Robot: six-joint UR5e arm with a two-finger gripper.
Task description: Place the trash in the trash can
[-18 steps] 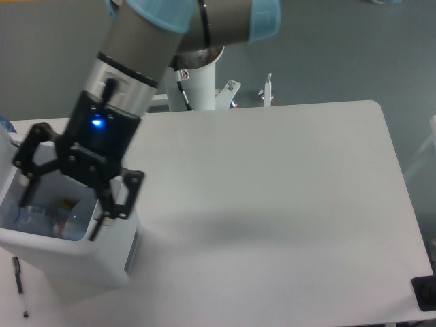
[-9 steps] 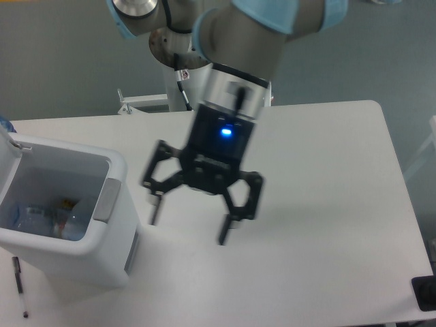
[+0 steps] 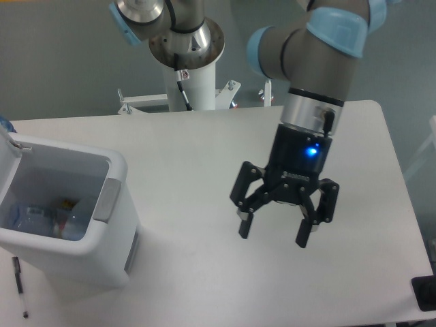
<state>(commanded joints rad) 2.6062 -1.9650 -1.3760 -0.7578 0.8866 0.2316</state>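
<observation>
The gripper hangs spread wide and empty over the table middle, while the trash lies inside the trash can at the table's left edge, no print readable.

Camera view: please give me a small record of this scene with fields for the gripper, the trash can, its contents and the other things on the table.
gripper: open, empty, above the right half of the table
trash can: white, at the table's left edge, lid open
contents: crushed clear plastic bottle and other trash, partly hidden
pen: thin, black, on the table in front of the can
task state: no trash visible on the tabletop
</observation>
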